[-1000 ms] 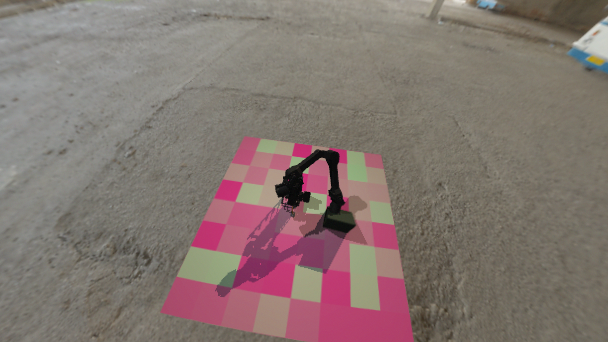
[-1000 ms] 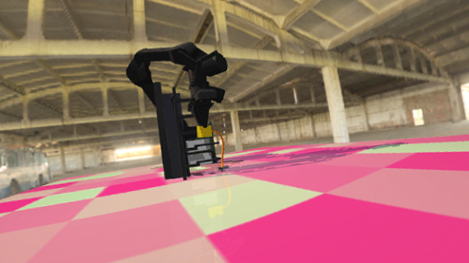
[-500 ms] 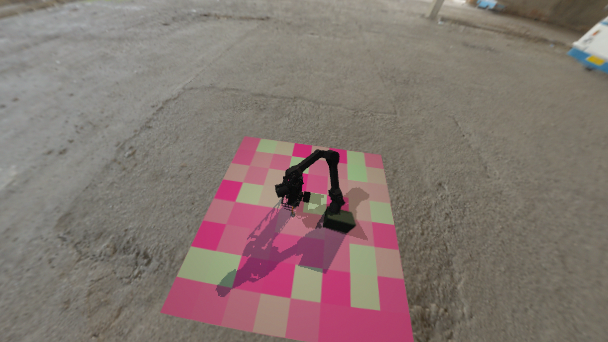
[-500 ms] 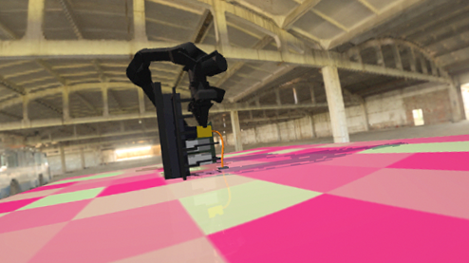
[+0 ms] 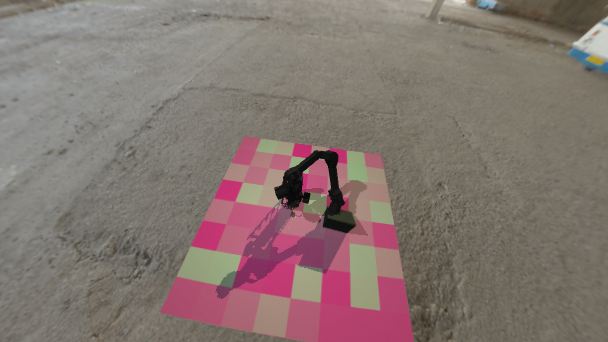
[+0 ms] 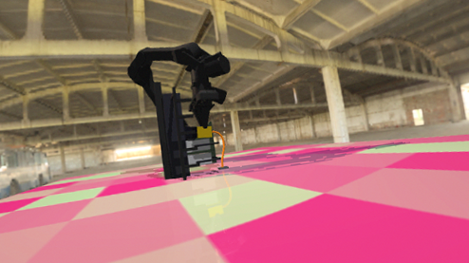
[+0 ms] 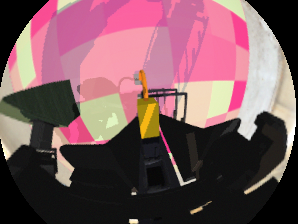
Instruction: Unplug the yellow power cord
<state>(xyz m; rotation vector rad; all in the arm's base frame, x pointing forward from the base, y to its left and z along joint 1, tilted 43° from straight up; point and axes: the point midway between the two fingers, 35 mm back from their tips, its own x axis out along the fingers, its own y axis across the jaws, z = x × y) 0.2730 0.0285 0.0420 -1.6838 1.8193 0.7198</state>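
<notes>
The yellow plug (image 6: 204, 132) (image 7: 148, 119) is level, high above the checkered surface. My gripper (image 6: 204, 125) points down from above and is shut on the plug, one finger on each side. The orange cord (image 6: 223, 145) (image 7: 144, 84) leaves the plug's outer end and curves down to a small dark piece on the surface. The dark power strip (image 6: 172, 115) appears to stand upright behind the plug, and a socket shows below the plug in the wrist view. The plug's inner end is against dark parts; I cannot tell whether its prongs are in the socket.
A black upright frame (image 6: 163, 135) with thin protruding bars stands close beside the gripper. Grey blocks (image 6: 199, 158) sit below the plug between the bars. The dark green box (image 5: 340, 220) (image 7: 47, 104) is at the arm's base. The checkered surface (image 5: 270, 315) has shadows across it.
</notes>
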